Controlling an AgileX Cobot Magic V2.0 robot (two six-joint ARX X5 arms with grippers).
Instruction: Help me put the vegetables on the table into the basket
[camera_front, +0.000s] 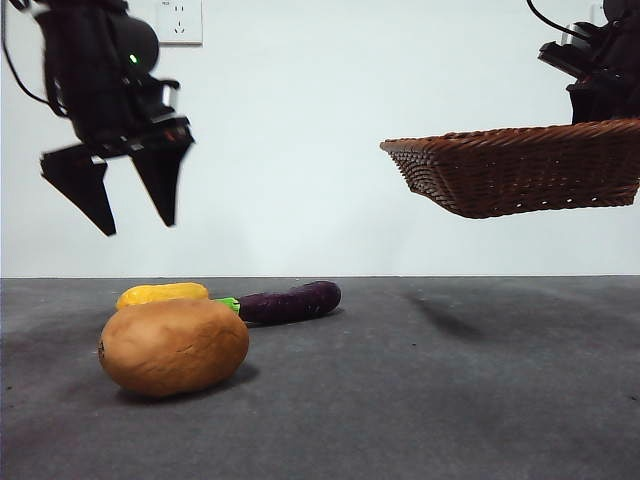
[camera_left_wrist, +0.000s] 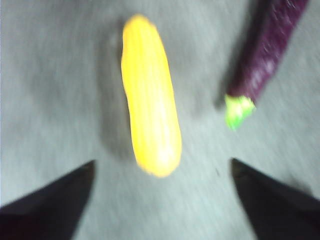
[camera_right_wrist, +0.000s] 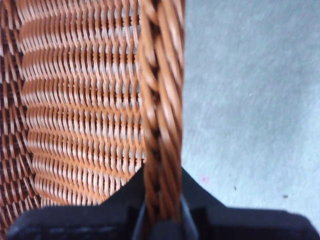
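Observation:
A tan potato (camera_front: 173, 346) lies on the grey table (camera_front: 420, 380) at the front left. Behind it lie a yellow corn cob (camera_front: 162, 293) and a purple eggplant (camera_front: 290, 301) with a green stem. My left gripper (camera_front: 130, 205) hangs open high above them; its wrist view shows the corn cob (camera_left_wrist: 150, 127) between the spread jaws and the eggplant (camera_left_wrist: 267, 52) to one side. My right gripper (camera_right_wrist: 161, 200) is shut on the braided rim of the brown wicker basket (camera_front: 520, 168) and holds it in the air at the right. The basket's inside (camera_right_wrist: 80, 105) shows nothing in it.
A white wall with a socket plate (camera_front: 180, 20) stands behind the table. The basket's faint shadow (camera_front: 450, 318) falls on the table below it.

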